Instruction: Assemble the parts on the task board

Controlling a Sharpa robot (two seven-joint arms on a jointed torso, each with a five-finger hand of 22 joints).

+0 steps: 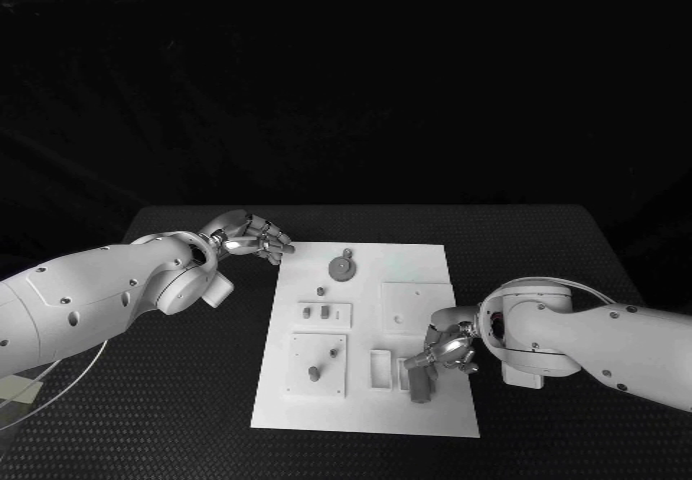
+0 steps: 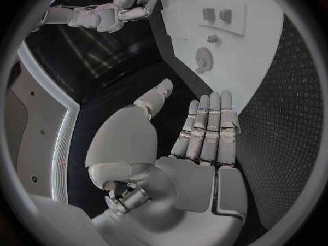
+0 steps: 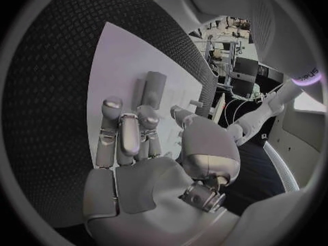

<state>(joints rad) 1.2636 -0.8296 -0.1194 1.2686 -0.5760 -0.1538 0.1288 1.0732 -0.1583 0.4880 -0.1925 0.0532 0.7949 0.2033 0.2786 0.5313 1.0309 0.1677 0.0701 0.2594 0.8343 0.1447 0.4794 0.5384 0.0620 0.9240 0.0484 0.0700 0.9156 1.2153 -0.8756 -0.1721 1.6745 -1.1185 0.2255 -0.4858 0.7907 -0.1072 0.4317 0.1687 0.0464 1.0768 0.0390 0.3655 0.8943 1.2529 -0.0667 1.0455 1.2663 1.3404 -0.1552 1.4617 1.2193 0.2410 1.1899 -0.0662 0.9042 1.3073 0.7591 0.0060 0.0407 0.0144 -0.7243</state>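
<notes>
The task board [image 1: 411, 262] lies flat in the middle of the black surface [image 1: 548, 250], its long axis running away from the robot. On it, a round part with a short stem [image 1: 343, 266] lies near the far edge, the stem pointing away from the robot; two small parts [image 1: 326, 312] stand side by side on a raised plate at mid-board, and two more [image 1: 315, 373] stand in the square plate nearer the robot. A dark oblong part [image 1: 420, 384] lies near the board's near right corner, its long axis also running away from the robot. The right hand [image 1: 444, 352] hovers at that part's far end with its fingers [image 3: 128, 134] curled and unevenly bent; whether they touch it cannot be told. The left hand [image 1: 254, 238] sits beside the board's far left corner, its fingers [image 2: 208, 127] straight and side by side, the thumb apart, holding nothing.
</notes>
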